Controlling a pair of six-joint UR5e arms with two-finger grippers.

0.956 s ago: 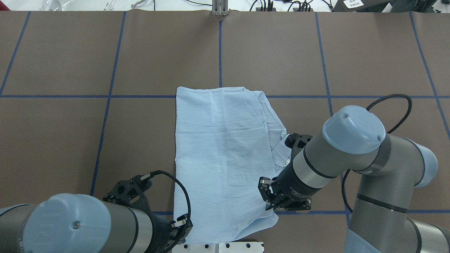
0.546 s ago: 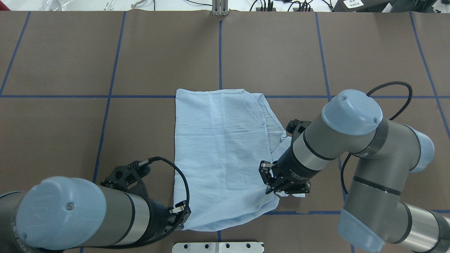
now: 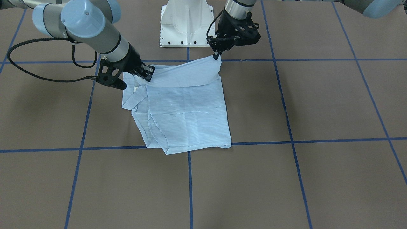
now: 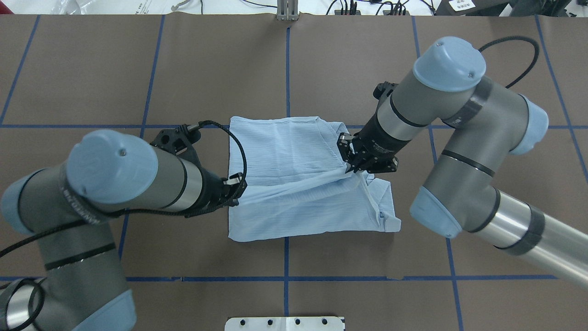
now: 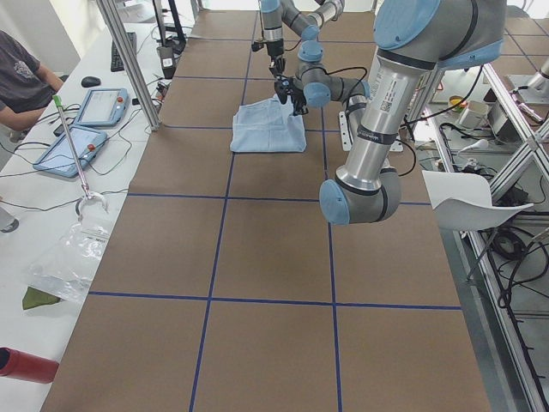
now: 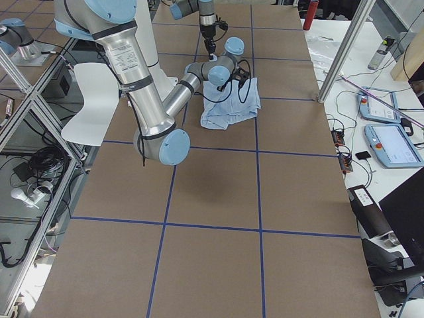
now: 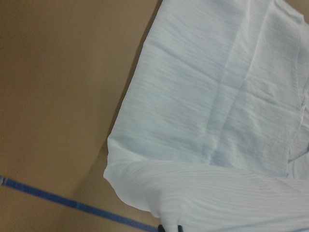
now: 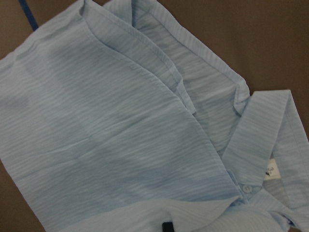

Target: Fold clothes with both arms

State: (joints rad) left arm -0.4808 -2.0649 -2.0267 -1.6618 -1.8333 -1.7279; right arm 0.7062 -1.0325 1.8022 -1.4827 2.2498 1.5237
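My left gripper pinched the shirt at its left edge. My right gripper clamped its right edge.

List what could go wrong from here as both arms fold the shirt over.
1. The left tool and right tool each pinch only a small corner of the thin shirt; either corner might slip free.
2. The lifted flap is stretched smooth between them, but creases may get folded in.
3. The collar side juts out past the right tool, so the fold could end uneven.
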